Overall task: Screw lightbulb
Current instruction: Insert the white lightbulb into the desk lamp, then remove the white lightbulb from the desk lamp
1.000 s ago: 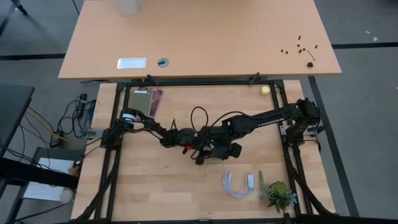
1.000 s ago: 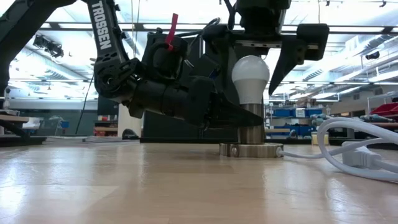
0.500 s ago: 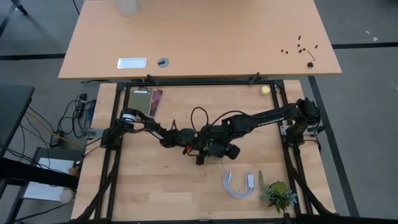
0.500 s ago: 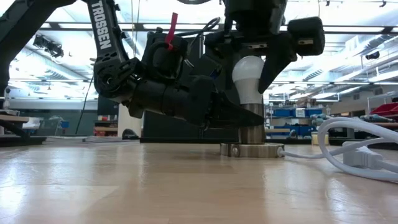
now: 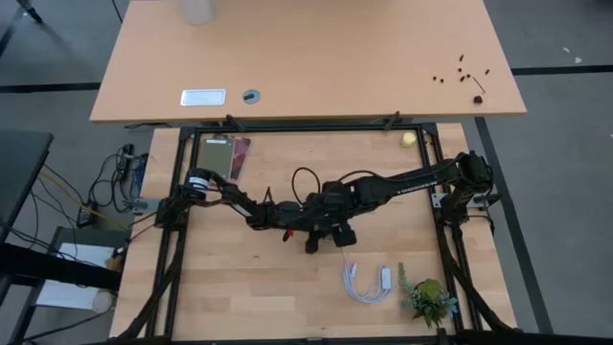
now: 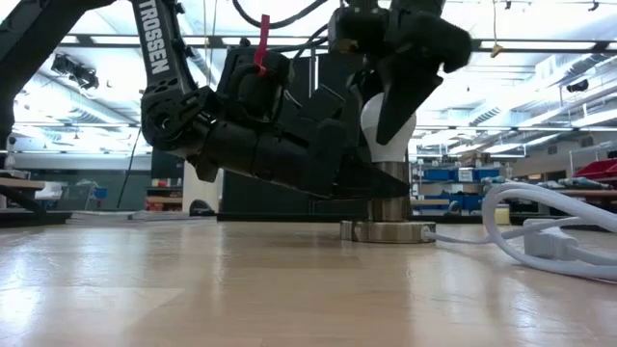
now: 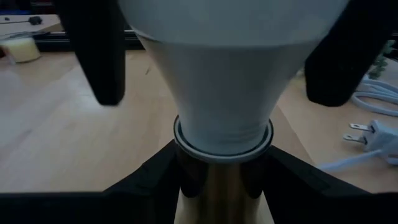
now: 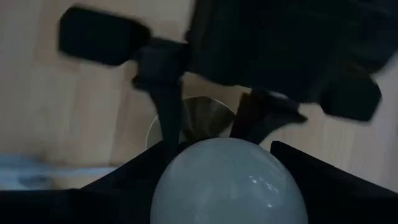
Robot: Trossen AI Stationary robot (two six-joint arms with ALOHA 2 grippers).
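Frosted white, the lightbulb [image 6: 384, 130] stands upright in the brass socket [image 6: 389, 198], whose round base [image 6: 388, 231] sits flat on the wooden table [image 6: 241, 289]; its long axis runs straight up from the tabletop. The left gripper [image 7: 221, 165] reaches in low and nearly level, its two dark fingers pinching the socket barrel just under the bulb's neck and steadying it. The right gripper [image 8: 225, 163] comes down from directly above, fingers still part open around the bulb's dome, so the bulb lies straight below that wrist and in line with it. That alignment is what the turning depends on: as I judge it, a twist of the right wrist about the vertical should drive the thread home, provided the grip stays centred and the left arm keeps the socket from spinning. A white cable [image 6: 540, 231] lies coiled on the table just beside the base
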